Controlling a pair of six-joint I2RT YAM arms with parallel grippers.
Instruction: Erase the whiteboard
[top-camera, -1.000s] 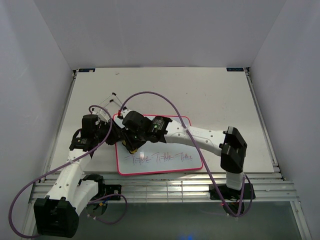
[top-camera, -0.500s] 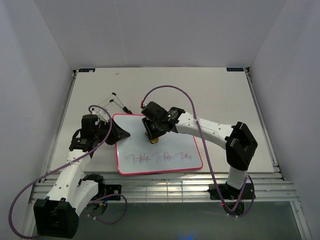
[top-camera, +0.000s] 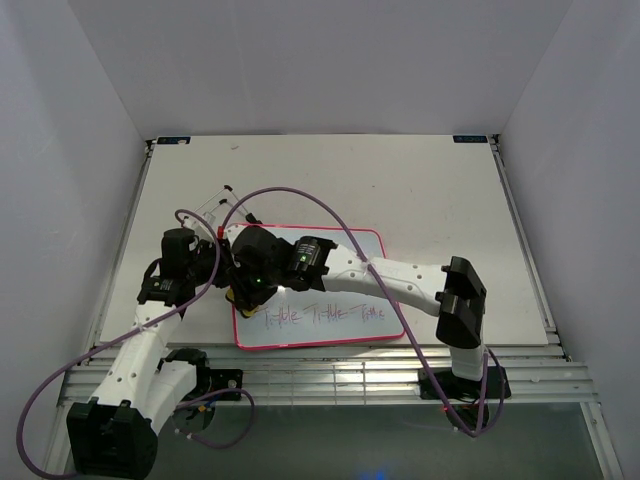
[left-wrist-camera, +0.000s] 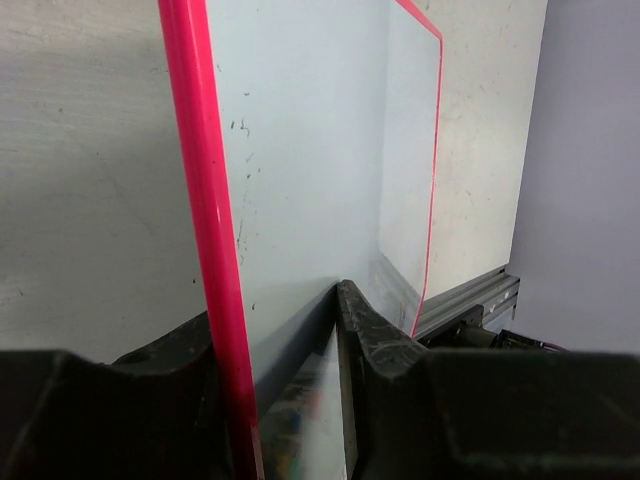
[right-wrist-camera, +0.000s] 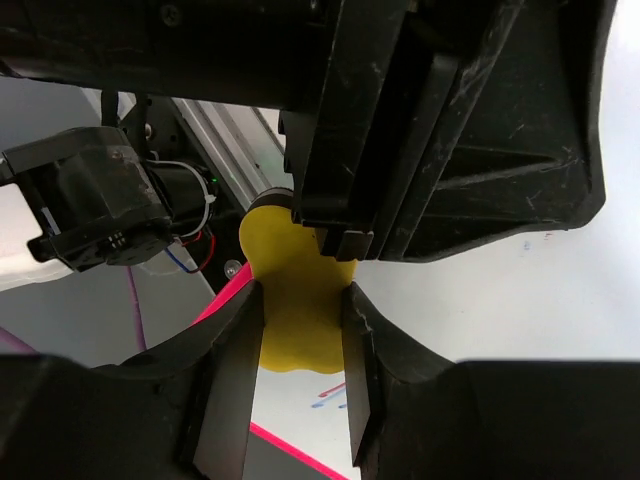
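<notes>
The whiteboard (top-camera: 340, 262) is propped up off the table, white with a pink-red frame and one row of pink-grey handwriting (top-camera: 322, 315) along its near part. My left gripper (top-camera: 224, 268) is shut on the board's left edge; the left wrist view shows the frame (left-wrist-camera: 205, 200) pinched between its fingers. My right gripper (top-camera: 243, 296) is shut on a yellow eraser (right-wrist-camera: 298, 300) and presses it on the board near its left edge, close to the left gripper. The eraser is mostly hidden under the wrist in the top view.
The board's thin black stand legs (top-camera: 222, 197) stick out behind its far left corner. The metal rail (top-camera: 330, 375) runs along the table's near edge. Purple cables (top-camera: 300, 192) arc over the board from both arms.
My right gripper swept the eraser from the board's left side toward its centre, then back to the left edge. The left gripper kept hold of the board. The writing row looks unchanged.
</notes>
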